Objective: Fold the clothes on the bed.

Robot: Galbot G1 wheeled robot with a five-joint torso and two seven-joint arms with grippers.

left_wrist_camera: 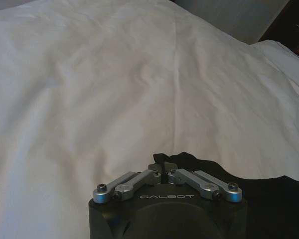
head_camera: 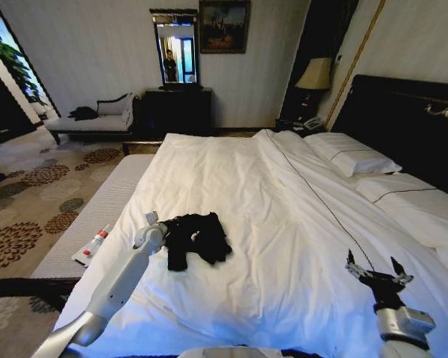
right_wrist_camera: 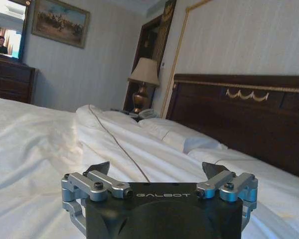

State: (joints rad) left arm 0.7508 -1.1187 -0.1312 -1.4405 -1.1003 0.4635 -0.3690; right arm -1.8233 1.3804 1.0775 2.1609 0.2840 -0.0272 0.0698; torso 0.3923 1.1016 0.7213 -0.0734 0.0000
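Note:
The clothes point(head_camera: 198, 237) are one black T-shirt lying crumpled on the white duvet of the bed point(head_camera: 284, 224), near its left edge. My left gripper point(head_camera: 157, 233) is at the shirt's left side. In the left wrist view my left gripper point(left_wrist_camera: 162, 168) has its fingertips pressed together on a raised fold of the black shirt point(left_wrist_camera: 269, 199). My right gripper point(head_camera: 378, 270) hovers open over bare duvet far to the right of the shirt. In the right wrist view the right gripper point(right_wrist_camera: 157, 169) has its fingers spread wide with nothing between them.
White pillows point(head_camera: 355, 156) and the dark headboard point(head_camera: 403, 112) are at the right. A grey padded bench point(head_camera: 97, 216) runs along the bed's left side with a small white tube point(head_camera: 92, 246) on it. A chaise longue point(head_camera: 97, 123) and dresser point(head_camera: 175, 108) stand far back.

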